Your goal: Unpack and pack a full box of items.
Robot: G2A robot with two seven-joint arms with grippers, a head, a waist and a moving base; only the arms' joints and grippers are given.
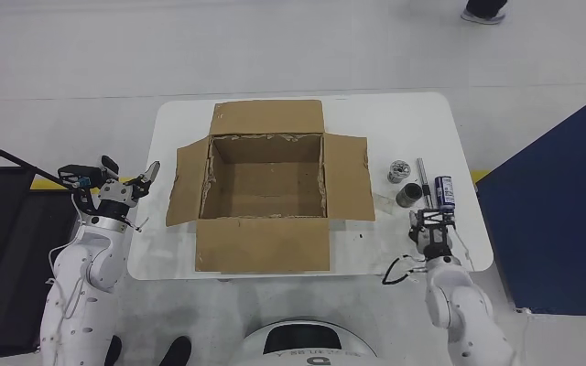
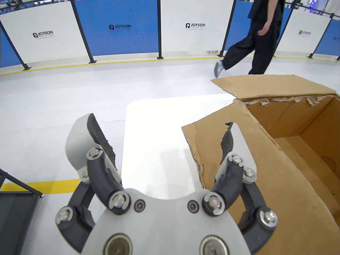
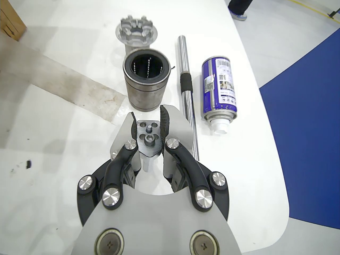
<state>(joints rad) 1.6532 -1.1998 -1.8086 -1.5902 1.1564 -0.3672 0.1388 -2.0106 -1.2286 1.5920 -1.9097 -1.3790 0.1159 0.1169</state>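
An open cardboard box [image 1: 265, 188] stands mid-table with its flaps spread; its inside looks bare. My left gripper [image 2: 162, 134] hangs open beside the box's left flap [image 2: 239, 144], also seen as the left gripper [image 1: 137, 178] at the table's left edge. My right gripper [image 3: 148, 123] is closing, with a small grey metal block [image 3: 147, 136] with screw holes seen between its fingertips, low over the table's right side, the right gripper [image 1: 430, 220] in the top view. Just beyond it stand a steel sleeve [image 3: 146, 80] and a castellated metal part [image 3: 136, 31], with a chrome rod [image 3: 187, 88] and a blue spray can [image 3: 219, 88] lying alongside.
The white table's [image 1: 412, 119] right edge runs close past the spray can. A stained strip [image 3: 66, 86] marks the tabletop between the box and the parts. A blue mat [image 1: 540, 210] covers the floor to the right. A black stand [image 2: 16, 211] sits off the table's left side.
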